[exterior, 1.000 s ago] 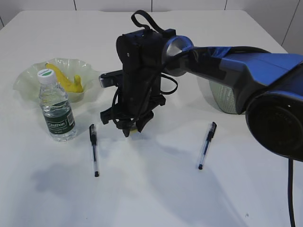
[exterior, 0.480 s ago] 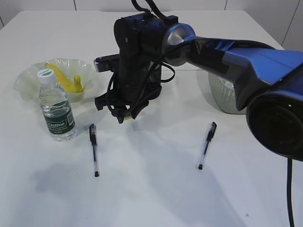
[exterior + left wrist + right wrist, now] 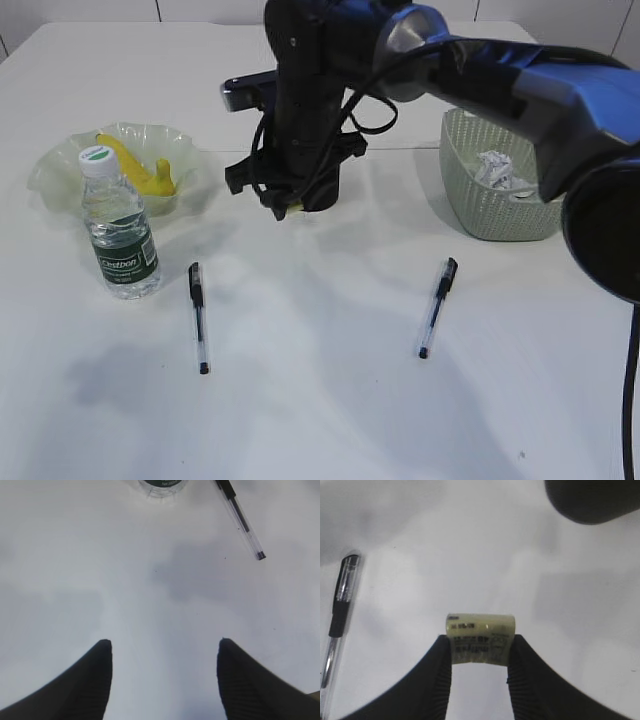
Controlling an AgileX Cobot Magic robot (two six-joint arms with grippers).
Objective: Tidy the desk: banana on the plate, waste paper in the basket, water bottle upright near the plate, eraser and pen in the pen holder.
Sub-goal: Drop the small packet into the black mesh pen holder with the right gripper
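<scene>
The white table (image 3: 320,420) carries everything, and the right arm (image 3: 520,80) reaches across it from the right, its gripper (image 3: 283,205) hanging above the surface with the jaws clamped on a pale yellow eraser (image 3: 480,639) with black print, which sits squarely between the two fingertips and clear of the table. Right of those jaws stands the pale green woven basket (image 3: 470,210) with crumpled waste paper (image 3: 497,168) inside. Left of them lies the frilled translucent plate (image 3: 60,160) with the banana (image 3: 140,168) on it, and just in front of the plate the water bottle (image 3: 118,228) stands upright, green-labelled. Directly behind the jaws a dark pen holder (image 3: 322,190) shows, mostly hidden by the gripper. One pen (image 3: 197,315) lies below and left of the jaws, another pen (image 3: 437,305) below and right. The left gripper (image 3: 162,652) hovers over bare table with its jaws well apart and nothing between them, the bottle's base and the first pen far ahead of its tips.
</scene>
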